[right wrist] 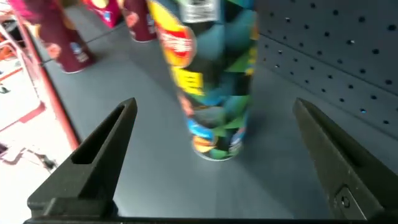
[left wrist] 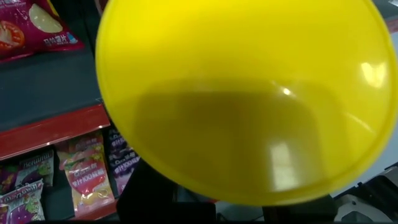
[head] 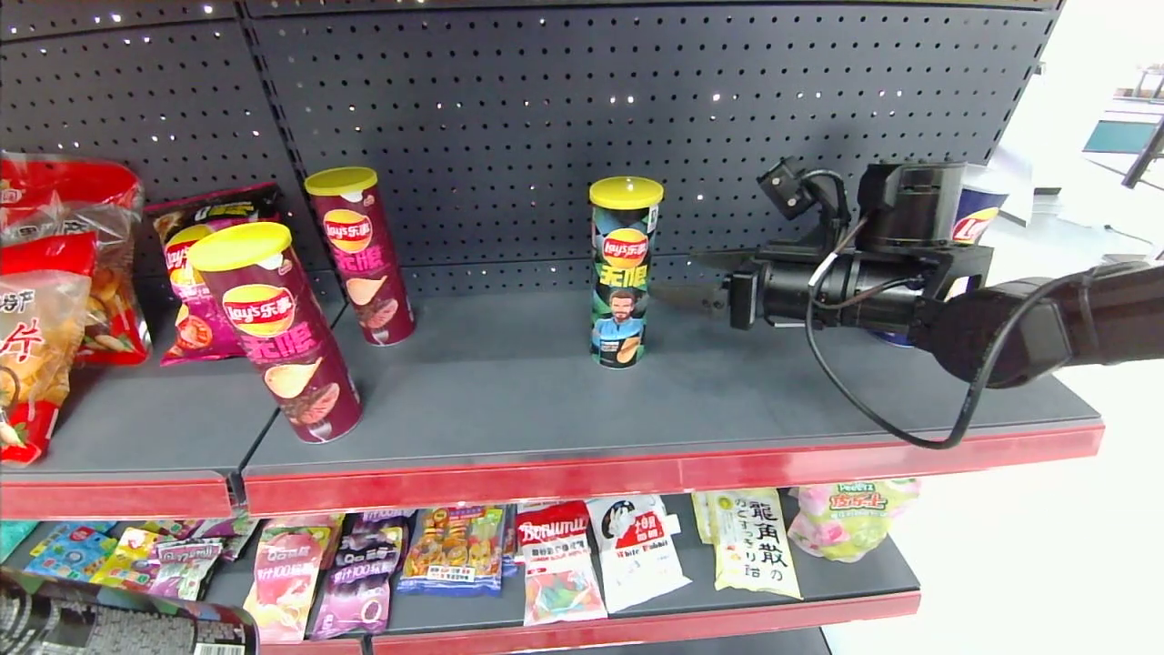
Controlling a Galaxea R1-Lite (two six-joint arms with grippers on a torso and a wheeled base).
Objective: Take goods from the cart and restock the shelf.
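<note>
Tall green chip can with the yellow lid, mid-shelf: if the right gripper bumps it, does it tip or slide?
Probably tips: the tall green chip can with yellow lid is narrow-based and stands free on the grey shelf. Once down it would likely roll, being cylindrical. The tube looks rigid, so the open right gripper should grasp it without crushing.

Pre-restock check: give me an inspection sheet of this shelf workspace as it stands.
Surface: grey shelf, red front edge.
Job's things: green can upright; front maroon can and rear maroon can left of it; yellow lid close before the left wrist camera.
Clutter: chip bags far left.
Grippers: right gripper jaws open, right of the green can, not touching.
Cables: black cable looping below the right arm.
Surroundings: pegboard back; candy bags on lower shelf.
</note>
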